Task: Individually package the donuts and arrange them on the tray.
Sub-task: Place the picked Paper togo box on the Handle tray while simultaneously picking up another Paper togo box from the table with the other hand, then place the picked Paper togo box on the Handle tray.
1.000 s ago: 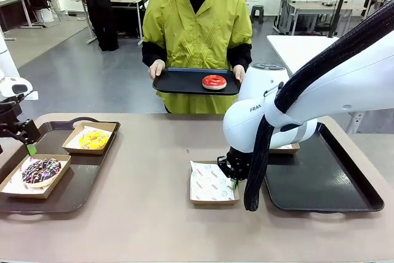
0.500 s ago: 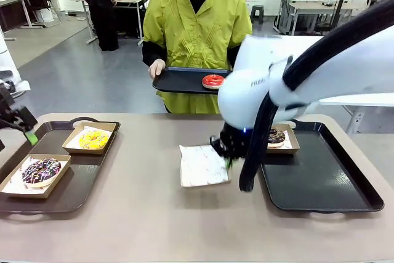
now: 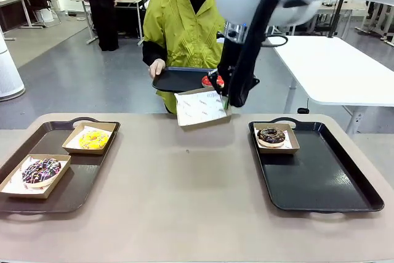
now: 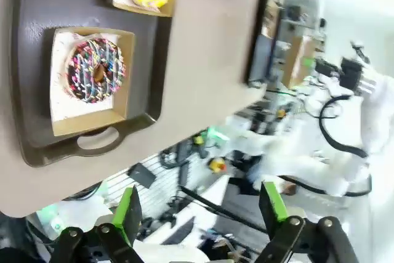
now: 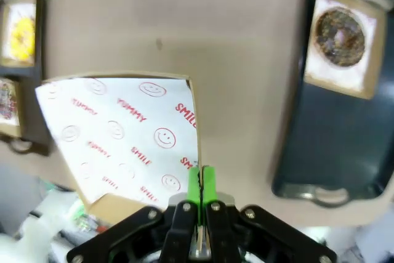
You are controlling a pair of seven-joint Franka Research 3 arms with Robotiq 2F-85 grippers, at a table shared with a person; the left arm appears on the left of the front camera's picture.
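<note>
1. Front view: my right hand [image 3: 225, 98] is pinched shut on the edge of an empty paper-lined box [image 3: 201, 108], held in the air just in front of the person's tray [image 3: 175, 80], where the red donut [image 3: 211, 81] lies. The chocolate donut [image 3: 271, 135] sits boxed on the right tray [image 3: 320, 183]; the yellow donut [image 3: 93, 140] and sprinkled donut [image 3: 41, 170] sit boxed on the left tray [image 3: 80, 183].
2. Left wrist view: my left hand [image 4: 200, 214] is wide open and empty, raised off to the side of the left tray.
3. Right wrist view: the fingers [image 5: 201, 184] clamp the box rim [image 5: 192, 127]; the worktop [image 5: 234, 41] lies well below.
4. I judge this the last donut's boxing; next I should present the box level so the person can load it.
</note>
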